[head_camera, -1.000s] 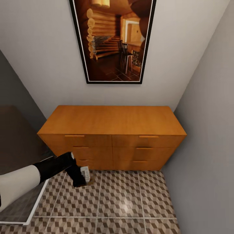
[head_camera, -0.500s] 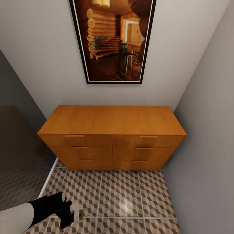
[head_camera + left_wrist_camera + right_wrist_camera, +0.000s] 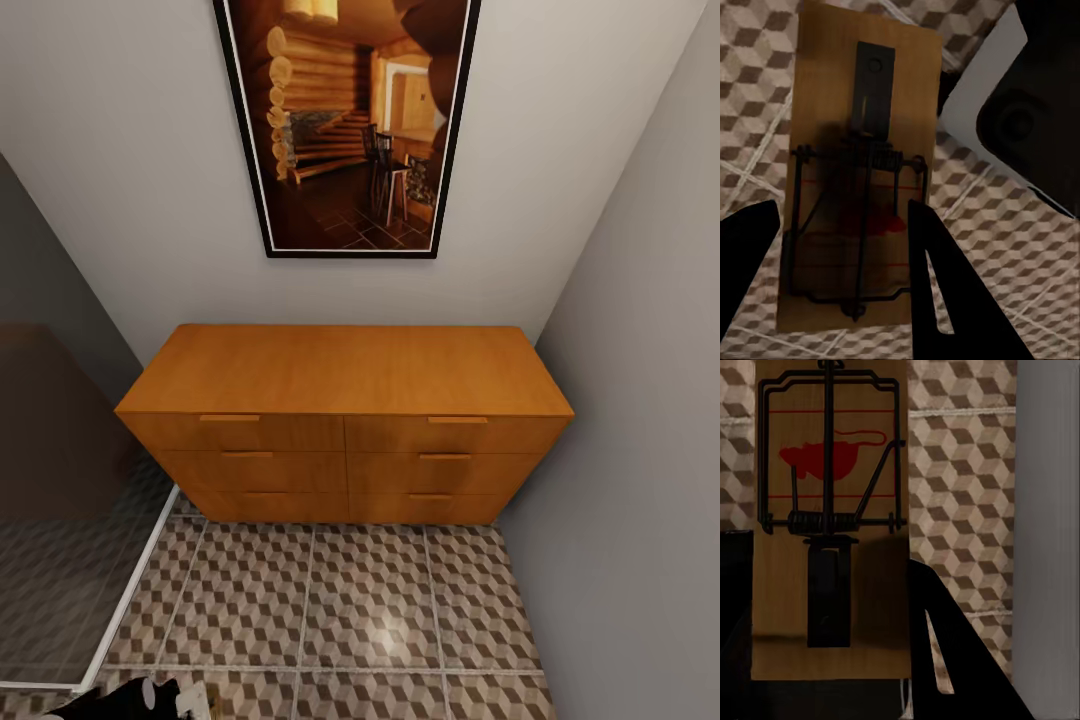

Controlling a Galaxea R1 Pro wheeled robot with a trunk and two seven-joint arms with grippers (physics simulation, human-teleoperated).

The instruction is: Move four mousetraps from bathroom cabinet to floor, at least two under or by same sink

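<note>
— While the left hand [image 3: 840, 289] points down at the bathroom floor [image 3: 1012, 225], what sits between its fingers?

— A mousetrap [image 3: 859, 172], a flat brown wooden slab with a dark metal plate, a coiled spring and a wire bar. The two black fingers [image 3: 945, 292] stand either side of its lower end, pressed to its edges, so the hand is clamped on it. A red mouse figure is printed on the wood under the wire, between thin red lines; I can read no words.

— And the right hand [image 3: 825, 660]?

— It grips a second mousetrap [image 3: 831, 517] the same way, with black fingers [image 3: 952, 660] against the slab's sides. The red mouse print is sharper here, again without lettering. Cube-patterned tiles lie behind it, and a pale grey wall [image 3: 1046, 532] stands beside them.

— What does the head view give?

— The cabinet [image 3: 345, 420] stands against the back wall, all six drawers shut, its top bare. A dark-framed picture [image 3: 345, 125] of a log interior hangs above it. The dark glass shower panel [image 3: 60, 560] stands at the left, and the left arm's black tip [image 3: 140, 700] pokes in at the lower edge.
</note>
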